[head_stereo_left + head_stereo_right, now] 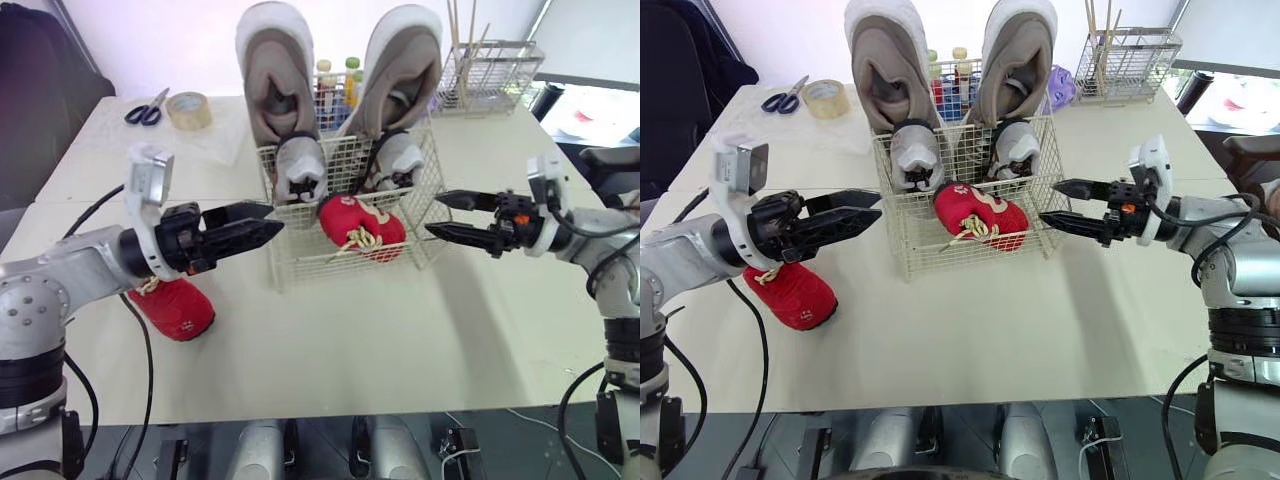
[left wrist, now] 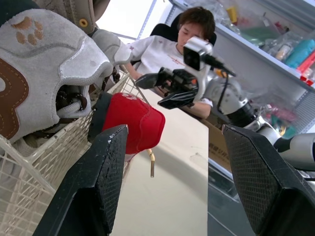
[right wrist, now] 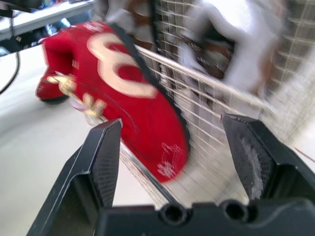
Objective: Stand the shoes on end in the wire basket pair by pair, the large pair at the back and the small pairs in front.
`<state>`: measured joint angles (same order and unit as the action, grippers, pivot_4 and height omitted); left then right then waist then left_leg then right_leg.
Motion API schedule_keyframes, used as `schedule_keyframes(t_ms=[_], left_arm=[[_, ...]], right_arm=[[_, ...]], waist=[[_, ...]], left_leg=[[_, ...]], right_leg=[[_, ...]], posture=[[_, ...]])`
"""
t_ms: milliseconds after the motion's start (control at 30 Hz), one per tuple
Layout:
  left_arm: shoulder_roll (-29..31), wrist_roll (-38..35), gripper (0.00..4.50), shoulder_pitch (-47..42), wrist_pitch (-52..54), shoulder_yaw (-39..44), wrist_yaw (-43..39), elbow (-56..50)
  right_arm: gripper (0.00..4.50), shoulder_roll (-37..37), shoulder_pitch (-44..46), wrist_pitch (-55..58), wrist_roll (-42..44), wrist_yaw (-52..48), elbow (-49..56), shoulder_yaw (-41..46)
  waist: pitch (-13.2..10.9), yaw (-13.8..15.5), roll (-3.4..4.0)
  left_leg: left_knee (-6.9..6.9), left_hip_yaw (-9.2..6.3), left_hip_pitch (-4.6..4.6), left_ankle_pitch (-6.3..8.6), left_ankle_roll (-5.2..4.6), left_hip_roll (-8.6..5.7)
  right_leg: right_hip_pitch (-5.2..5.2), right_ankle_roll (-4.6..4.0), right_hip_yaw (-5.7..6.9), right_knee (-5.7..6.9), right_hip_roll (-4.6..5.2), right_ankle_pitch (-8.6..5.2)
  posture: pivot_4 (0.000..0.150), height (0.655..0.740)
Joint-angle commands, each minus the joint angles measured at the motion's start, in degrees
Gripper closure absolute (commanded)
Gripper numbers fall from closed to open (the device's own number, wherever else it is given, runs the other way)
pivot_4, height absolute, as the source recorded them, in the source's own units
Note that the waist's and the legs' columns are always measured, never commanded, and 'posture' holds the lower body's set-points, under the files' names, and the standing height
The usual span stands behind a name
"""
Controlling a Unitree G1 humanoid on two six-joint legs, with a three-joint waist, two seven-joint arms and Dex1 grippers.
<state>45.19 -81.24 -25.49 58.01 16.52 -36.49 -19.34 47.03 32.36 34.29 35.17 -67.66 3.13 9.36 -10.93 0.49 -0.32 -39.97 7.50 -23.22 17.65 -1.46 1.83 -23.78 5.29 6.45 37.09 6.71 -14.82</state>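
A white wire basket [image 1: 300, 250] stands mid-table. Two large grey shoes [image 1: 277, 75] [image 1: 403, 65] stand on end at its back. Two small grey-white shoes [image 1: 300, 165] [image 1: 398, 160] stand in front of them. One small red shoe [image 1: 362, 228] lies tilted at the basket's front with its laces hanging; the right wrist view shows this red shoe [image 3: 133, 98] close up. A second red shoe [image 1: 172, 308] lies on the table under my left arm. My left gripper [image 1: 272, 220] is open and empty beside the basket's left side. My right gripper [image 1: 432, 213] is open and empty at the basket's right side.
A tape roll [image 1: 189, 110] and scissors [image 1: 148, 108] lie at the back left. Bottles [image 1: 335, 80] stand behind the basket. Another wire rack [image 1: 490, 70] with sticks is at the back right. A person [image 2: 170, 49] sits beyond the table.
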Motion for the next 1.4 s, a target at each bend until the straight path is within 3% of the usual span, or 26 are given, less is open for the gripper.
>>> schedule_keyframes(t_ms=[33,167,333,767,867,1033,1067,1400], left_arm=[[1.03,0.19,1.33,-0.36,-0.73,1.66,-0.57,-0.53],[0.96,0.63,1.33,-0.39,-0.92,1.81,-0.54,-0.01],[-0.40,1.44,1.33,-1.61,-1.43,0.65,-0.70,1.19],[-5.68,5.58,1.33,-5.21,-2.26,-2.31,-2.41,4.38],[-6.41,6.26,1.33,-5.67,-2.12,-2.44,-2.64,4.65],[-7.06,6.83,1.33,-5.39,-2.00,-2.17,-2.97,4.44],[-7.22,6.99,1.33,-5.30,-2.03,-2.19,-3.04,4.41],[-10.63,10.52,1.33,-6.58,-3.15,-4.70,-5.97,7.22]], right_arm=[[1.02,-2.80,2.01,6.37,7.23,8.08,15.02,0.95],[1.02,-7.22,0.59,9.64,8.98,18.12,24.71,0.11],[1.02,-8.47,-1.67,11.19,8.57,24.04,29.47,-1.48],[1.02,-6.84,-5.89,-1.75,-11.06,27.14,24.64,-11.64],[1.82,-7.98,-4.94,-4.01,-14.03,28.24,22.54,-12.78],[4.21,-10.06,-5.15,-1.77,-13.28,30.28,23.80,-11.55],[4.48,-10.33,-5.44,-0.67,-12.89,31.06,24.51,-10.87],[4.48,-14.52,-9.56,13.66,-7.53,44.60,37.28,0.34]], waist=[[0.00,-0.15,0.00],[0.00,0.19,-0.01],[0.03,0.29,-0.06],[0.04,0.07,-0.08],[0.04,0.10,-0.08],[0.05,0.04,-0.10],[0.05,0.02,-0.10],[0.05,0.33,-0.10]], left_leg=[[0.01,0.00,-0.03,0.00,0.00,0.01],[0.01,0.00,-0.06,0.00,0.00,-0.01],[-0.04,-0.02,-0.11,0.01,-0.02,-0.08],[-0.02,0.02,-0.12,0.00,-0.01,-0.04],[-0.02,0.04,-0.12,0.00,-0.01,-0.03],[-0.04,0.03,-0.11,0.00,0.00,-0.02],[-0.03,0.03,-0.12,0.00,0.00,-0.02],[-0.04,-0.01,-0.17,0.00,-0.01,-0.05]], right_leg=[[-0.04,0.00,0.00,0.00,-0.01,0.00],[-0.05,0.00,0.00,-0.01,0.01,0.00],[-0.02,0.00,0.02,-0.03,0.06,0.00],[-0.12,0.02,0.00,0.00,-0.02,0.00],[-0.11,0.01,0.00,-0.01,-0.02,0.00],[-0.10,0.01,0.00,0.01,-0.02,0.00],[-0.10,0.02,0.00,0.00,-0.02,0.00],[-0.10,0.02,0.03,-0.01,0.00,0.00]], posture=[[0.150,0.7400],[0.150,0.7400],[0.150,0.7400],[0.150,0.7400],[0.150,0.7400],[0.150,0.7400],[0.150,0.7400],[0.150,0.7400]])
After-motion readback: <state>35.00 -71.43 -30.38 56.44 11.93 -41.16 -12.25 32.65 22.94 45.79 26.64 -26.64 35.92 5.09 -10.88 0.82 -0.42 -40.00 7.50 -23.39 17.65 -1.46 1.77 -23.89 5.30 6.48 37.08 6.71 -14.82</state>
